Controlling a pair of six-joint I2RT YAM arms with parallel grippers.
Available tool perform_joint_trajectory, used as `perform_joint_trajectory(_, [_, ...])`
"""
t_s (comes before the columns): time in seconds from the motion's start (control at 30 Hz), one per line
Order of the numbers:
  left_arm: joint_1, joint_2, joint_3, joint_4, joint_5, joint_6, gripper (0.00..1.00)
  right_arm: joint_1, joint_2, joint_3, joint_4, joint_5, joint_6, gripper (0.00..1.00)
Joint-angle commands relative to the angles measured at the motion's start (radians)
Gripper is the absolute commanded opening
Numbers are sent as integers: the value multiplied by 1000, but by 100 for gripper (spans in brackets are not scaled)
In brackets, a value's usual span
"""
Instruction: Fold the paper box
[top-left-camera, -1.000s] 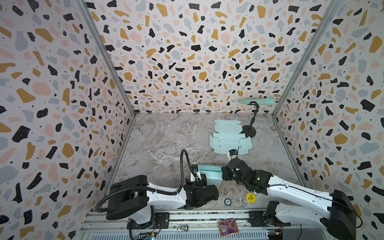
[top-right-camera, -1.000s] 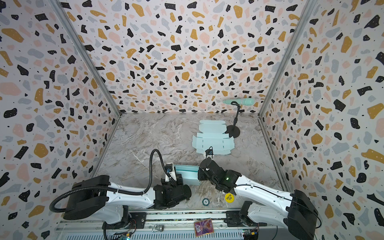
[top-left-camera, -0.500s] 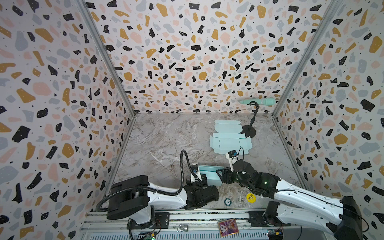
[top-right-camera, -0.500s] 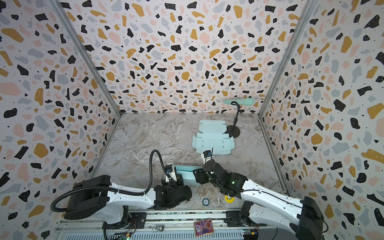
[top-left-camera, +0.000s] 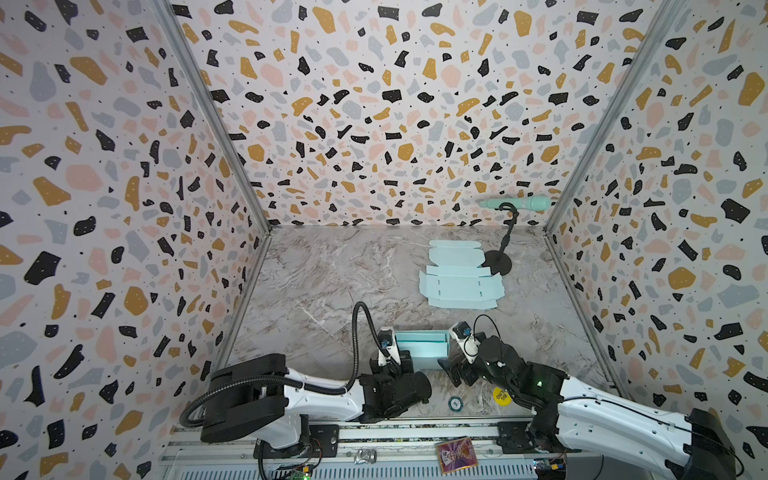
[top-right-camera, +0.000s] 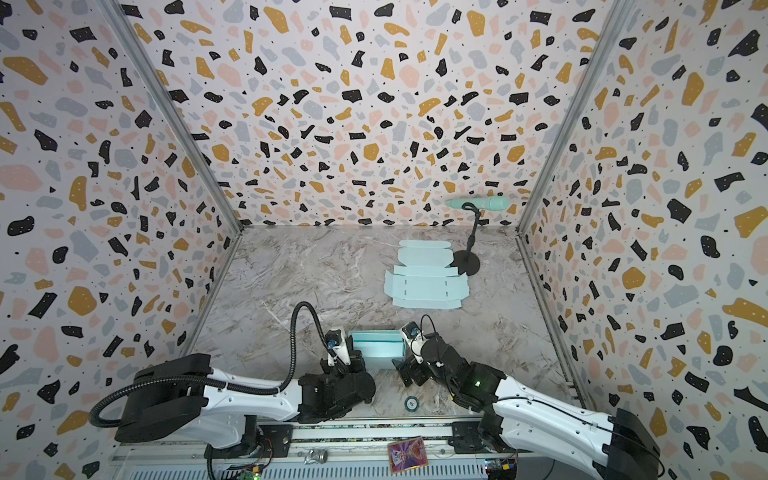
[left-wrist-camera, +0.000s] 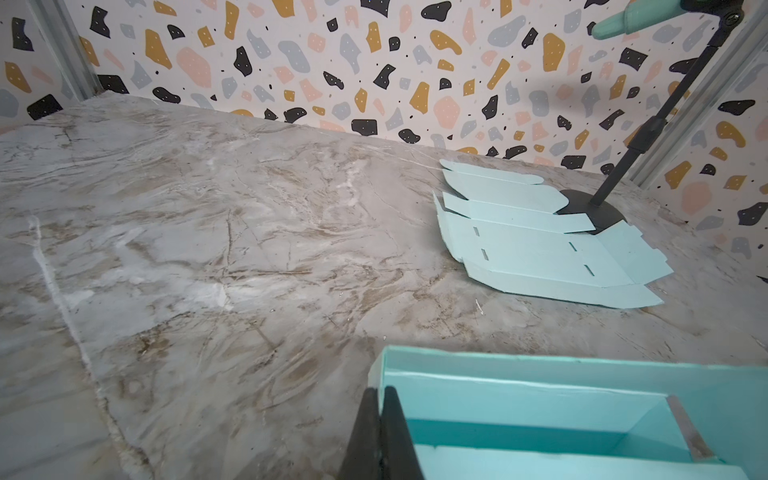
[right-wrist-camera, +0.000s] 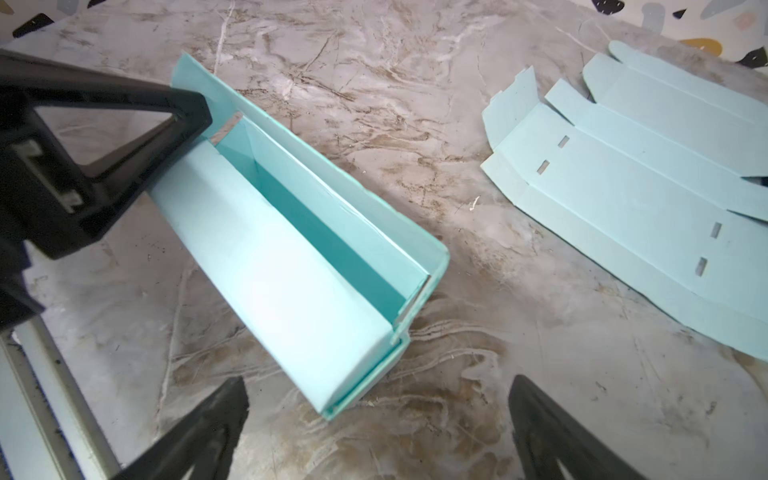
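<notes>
Two end effectors sit at the paper box (top-left-camera: 422, 348), one at each short end, so I place everything else by that box. It is held above the marble tabletop (top-left-camera: 324, 291) with its open top up and its long walls raised; the right wrist view shows the darker teal floor inside. My left end effector (top-left-camera: 397, 355) is at the box's left end with its fingers (left-wrist-camera: 399, 440) pressed together. In the left wrist view they pinch the box's end wall between them, so I count that end as gripped. My right end effector (right-wrist-camera: 378, 379) is at the box's opposite end, spread wide. Its two fingertips flank the near corner of the box and hold nothing, with bare marble between them. Beyond the box, toward the back wall and a little to the right, lies a flat blank (top-left-camera: 459, 280) of the same pale blue card, its slots showing. Farther from the box, a black stand (top-left-camera: 498, 262) has its round foot at the blank's far right edge and carries a mint-green tube (top-left-camera: 517, 203) at its top. On the near side of the box, between my two arms, I see a small round token (top-left-camera: 456, 402) and a yellow sticker (top-left-camera: 500, 395) on the tabletop.
</notes>
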Motion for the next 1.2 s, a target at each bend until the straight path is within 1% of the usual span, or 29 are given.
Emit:
perform_joint_trajectory(0.0, [-10, 3, -65, 9, 148, 78, 0, -16, -49, 9, 79, 15, -41, 99])
perform_joint_trajectory(0.1, [2, -5, -81, 43, 179, 126, 0, -50, -10, 13, 112, -45, -48, 99])
perform_joint_trajectory(0.23, [14, -17, -92, 93, 209, 185, 0, -79, 106, -20, 221, -133, -64, 99])
perform_joint_trajectory(0.3, [19, -24, -96, 101, 222, 200, 0, -77, 145, -24, 251, -147, -82, 99])
perform_joint_trajectory(0.47, [38, -38, -105, 123, 258, 244, 0, -78, 152, -32, 293, -204, -133, 99])
perform_joint_trajectory(0.57, [50, -41, -107, 138, 279, 255, 0, -80, 162, -34, 306, -249, -154, 99])
perform_joint_trajectory(0.77, [61, -43, -106, 138, 303, 254, 0, -73, 258, -17, 306, -332, -164, 100])
perform_joint_trajectory(0.9, [61, -60, -110, 120, 299, 247, 0, -61, 252, -14, 297, -314, -169, 99])
perform_joint_trajectory(0.97, [61, -66, -115, 119, 298, 247, 0, -55, 239, -15, 301, -302, -178, 95])
perform_joint_trajectory(1.0, [61, -66, -117, 117, 298, 246, 0, -54, 233, -15, 301, -297, -180, 90])
perform_joint_trajectory(1.13, [61, -71, -121, 118, 298, 252, 0, -46, 242, -12, 305, -286, -187, 60])
perform_joint_trajectory(1.17, [61, -72, -122, 117, 298, 252, 0, -42, 253, -9, 307, -282, -188, 54])
